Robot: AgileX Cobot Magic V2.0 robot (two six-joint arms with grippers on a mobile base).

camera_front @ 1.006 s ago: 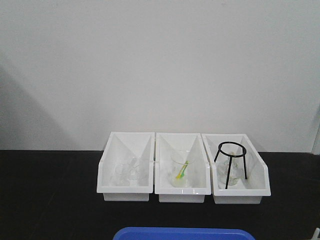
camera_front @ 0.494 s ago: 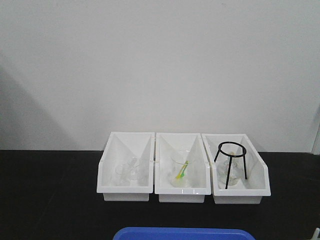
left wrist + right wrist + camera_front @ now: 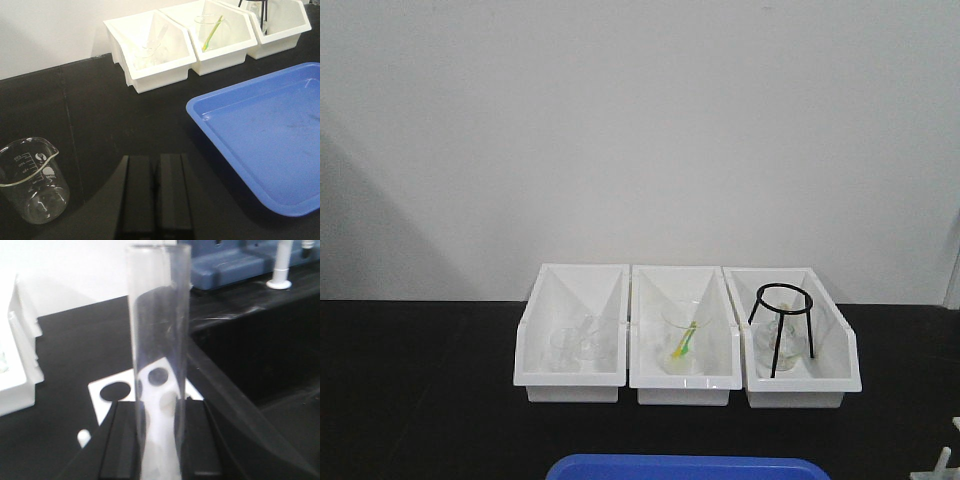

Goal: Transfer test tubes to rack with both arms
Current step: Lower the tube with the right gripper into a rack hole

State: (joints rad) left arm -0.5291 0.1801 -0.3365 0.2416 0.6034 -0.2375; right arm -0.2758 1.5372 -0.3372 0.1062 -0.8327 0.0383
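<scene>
In the right wrist view my right gripper is shut on a clear test tube, which stands upright between the black fingers. Just beyond and below it lies the white rack, showing round holes and one peg. A white corner of the rack shows at the bottom right of the front view. My left gripper is shut with nothing in it, low over the black table beside a clear glass beaker. Neither gripper shows in the front view.
Three white bins stand in a row at the back: clear glassware in the left, a beaker with a yellow-green stick in the middle, a black tripod ring in the right. A blue tray lies in front. A dark recess drops right of the rack.
In the front view more of the white rack shows at the bottom right corner than before; it has come further left. The bins and tray have not moved.
</scene>
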